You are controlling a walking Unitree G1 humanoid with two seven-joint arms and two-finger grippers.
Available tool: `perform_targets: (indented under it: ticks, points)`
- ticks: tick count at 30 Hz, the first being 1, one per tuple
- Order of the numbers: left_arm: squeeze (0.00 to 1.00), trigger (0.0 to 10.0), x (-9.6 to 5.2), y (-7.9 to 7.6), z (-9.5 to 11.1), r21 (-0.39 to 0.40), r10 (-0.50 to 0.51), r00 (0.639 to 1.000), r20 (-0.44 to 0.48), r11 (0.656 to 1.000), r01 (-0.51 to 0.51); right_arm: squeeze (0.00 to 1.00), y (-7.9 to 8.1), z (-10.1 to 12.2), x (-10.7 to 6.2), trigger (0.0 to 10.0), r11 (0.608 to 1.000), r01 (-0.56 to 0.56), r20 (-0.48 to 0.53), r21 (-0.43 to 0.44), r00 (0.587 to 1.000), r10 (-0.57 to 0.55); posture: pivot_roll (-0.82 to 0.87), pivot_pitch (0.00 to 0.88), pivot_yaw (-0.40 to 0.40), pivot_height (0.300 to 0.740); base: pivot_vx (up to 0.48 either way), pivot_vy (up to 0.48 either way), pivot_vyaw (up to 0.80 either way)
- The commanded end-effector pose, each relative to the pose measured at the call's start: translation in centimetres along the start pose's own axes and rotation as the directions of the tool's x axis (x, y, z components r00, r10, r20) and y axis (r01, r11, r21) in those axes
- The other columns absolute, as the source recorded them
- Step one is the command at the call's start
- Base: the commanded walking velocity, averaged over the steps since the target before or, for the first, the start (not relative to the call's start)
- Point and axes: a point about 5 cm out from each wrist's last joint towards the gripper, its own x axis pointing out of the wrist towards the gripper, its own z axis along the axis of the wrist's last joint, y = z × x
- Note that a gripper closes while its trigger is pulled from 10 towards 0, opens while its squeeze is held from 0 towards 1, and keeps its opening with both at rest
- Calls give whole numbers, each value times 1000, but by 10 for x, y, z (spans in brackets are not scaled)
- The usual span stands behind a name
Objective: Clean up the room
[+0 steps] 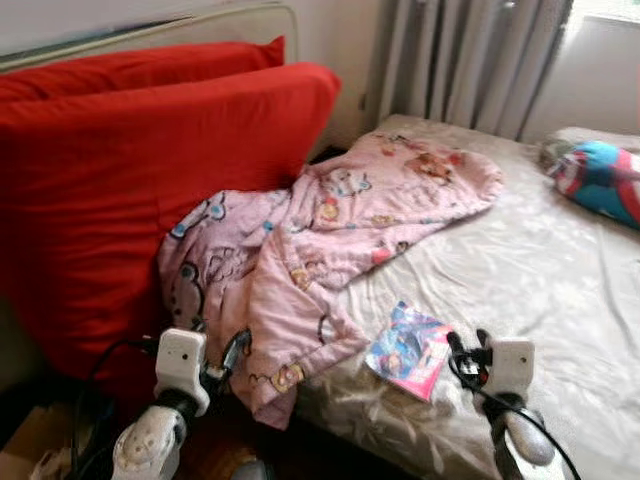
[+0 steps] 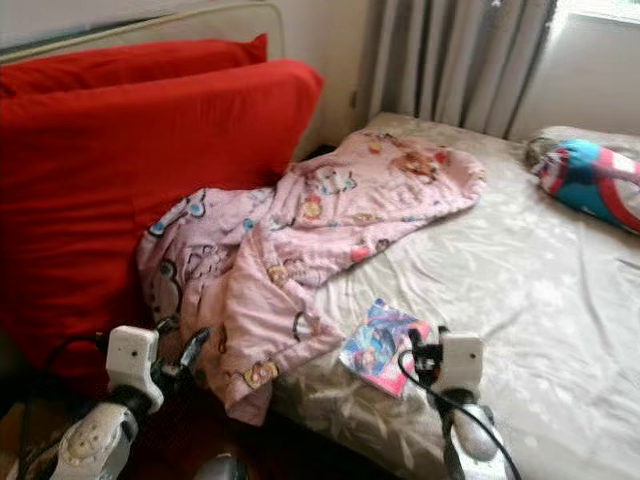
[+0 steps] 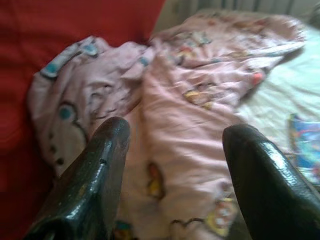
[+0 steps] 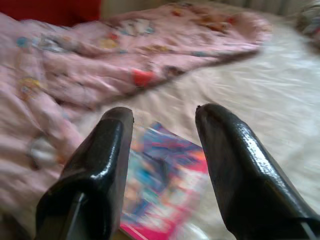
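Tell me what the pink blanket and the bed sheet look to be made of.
Pink blanket: soft, matte printed fabric, probably cotton or flannel; it crumples in loose folds, cartoon print. Bed sheet: smooth, slightly shiny cloth, perhaps satin-like; window light gives it a sheen, faint leaf pattern.

Both arms end in silver-grey, rounded forearm housings capped by white, boxy wrist modules. Left gripper (image 3: 172, 145): two long, glossy black fingers (image 3: 95, 175) with blunt rounded tips, standing apart. Right gripper (image 4: 162, 117): identical glossy black fingers (image 4: 235, 165), also apart. Black cables loop from each wrist module, the right one beside the colourful book (image 1: 408, 350).
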Motion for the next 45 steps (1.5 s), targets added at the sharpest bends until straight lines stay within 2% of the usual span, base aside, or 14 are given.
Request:
perform_targets:
  ticks: [1, 4, 9, 12, 15, 16, 20, 25, 29, 33, 34, 35, 40, 45]
  points:
    - [0, 10000, 6, -6, 9, 14, -27, 999, 28, 1000, 26, 0, -9, -9, -1, 10000, 999, 30, -52, 18, 998, -29, 28, 0, -22, 642, 394, 0, 0]
    - [0, 10000, 6, -7, 10, 18, -37, 999, 31, 999, 36, 0, -6, -9, 3, 10000, 1000, 14, -64, 11, 998, -14, 28, 0, -19, 642, 354, 0, 0]
    - [0, 10000, 11, -5, 16, 48, -56, 997, 44, 997, 54, 0, -2, -13, 13, 10000, 999, 13, -105, 52, 994, -7, 36, 0, -14, 642, 0, 0, 0]
    - [0, 10000, 17, -8, 24, 25, -80, 995, 62, 997, 78, 0, -1, -20, 19, 10000, 999, 15, -183, 38, 983, -7, 47, 2, -9, 642, 0, 0, 0]
    - [0, 10000, 20, -12, 31, 20, -99, 992, 79, 995, 98, 4, -2, -24, 21, 10000, 998, 42, -218, 42, 975, -32, 60, 17, -5, 642, 0, 0, 0]
    - [0, 10000, 22, -15, 33, 21, -111, 990, 82, 994, 109, 1000, -3, -28, 20, 10000, 997, 58, -245, 47, 968, -45, 65, 21, -3, 642, 0, 0, 0]
    - [0, 10000, 23, -21, 40, 29, -143, 986, 84, 990, 141, 1000, -5, -40, 16, 10000, 994, 98, -314, 47, 946, -78, 80, 47, 1, 642, 0, 0, 0]
    - [0, 10000, 19, -15, 36, 36, -143, 988, 63, 989, 141, 1000, -14, -57, 6, 10000, 987, 150, -429, -56, 889, -159, 85, 50, 6, 642, 0, 0, 0]
    - [0, 10000, 18, -9, 38, 40, -137, 989, 56, 990, 135, 1000, -29, -62, -1, 10000, 975, 197, -476, -103, 851, -222, 89, 55, 20, 642, 0, 0, 0]
    - [0, 10000, 18, -9, 39, 36, -147, 988, 47, 989, 145, 1000, -34, -62, -2, 10000, 972, 199, -491, -127, 839, -236, 83, 71, 24, 642, 0, 0, 0]
    - [0, 10000, 18, -9, 40, 38, -149, 988, 46, 988, 147, 722, -35, -62, -2, 10000, 972, 194, -492, -131, 839, -233, 81, 75, 24, 642, 0, 0, 0]
    - [0, 10000, 19, -8, 43, 36, -145, 988, 52, 989, 143, 0, -35, -61, -1, 10000, 975, 187, -494, -119, 841, -221, 85, 91, 23, 642, 0, 0, 0]
    - [0, 10000, 23, 0, 52, 34, -123, 990, 75, 992, 121, 0, -36, -56, 3, 10000, 973, 207, -488, -107, 842, -232, 117, 134, 20, 642, 0, 0, 0]
    - [0, 10000, 21, 2, 56, 32, -106, 991, 81, 994, 104, 0, -38, -59, 1, 10000, 963, 257, -509, -81, 820, -262, 135, 165, 26, 642, 0, 0, 0]
